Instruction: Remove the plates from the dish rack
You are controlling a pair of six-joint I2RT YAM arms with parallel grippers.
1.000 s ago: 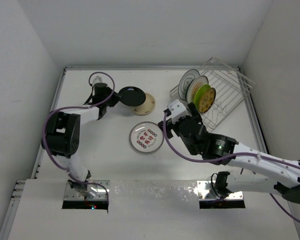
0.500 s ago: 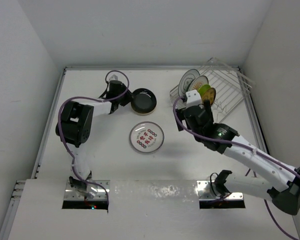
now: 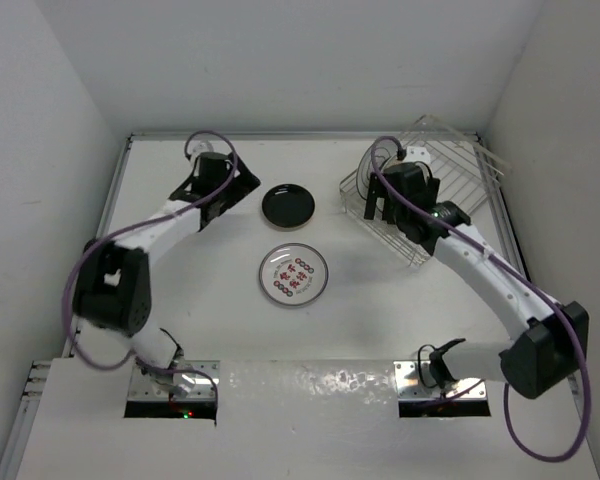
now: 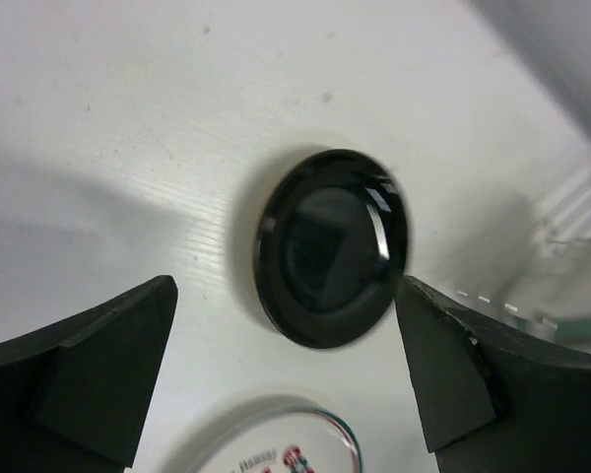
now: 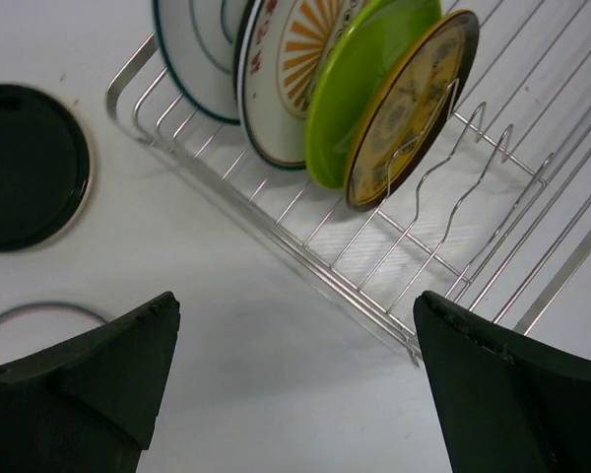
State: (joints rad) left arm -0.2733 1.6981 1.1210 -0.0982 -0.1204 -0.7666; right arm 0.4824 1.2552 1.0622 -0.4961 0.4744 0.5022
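Left gripper [image 4: 286, 284] is spread wide with nothing in it, hanging just left of the black dish [image 4: 333, 246]. That dish lies flat on top of a cream plate, glossy inside, with the plate's cream edge showing in the right wrist view.

Just in front of it, nearer the arm bases, lies the white plate with red print [image 3: 293, 275]. It has short rows of little red circles and some red marks in the middle. There's a bit of lettering on it in the left wrist view too, but it's way too blurry to read.

Right gripper [image 5: 294, 301] is also wide apart and empty, sitting above the near edge of the dish rack [image 5: 305, 256] at the far right of the table.

Four plates stand on edge in the rack, packed together at one end: a ringed white plate [image 5: 192, 49], an orange sunburst plate [image 5: 286, 69] with small red characters on the rim I can't make out, a lime green plate [image 5: 360, 89], and a brown-yellow plate [image 5: 414, 108] with a darker pattern. The other slots of the rack are bare wire.
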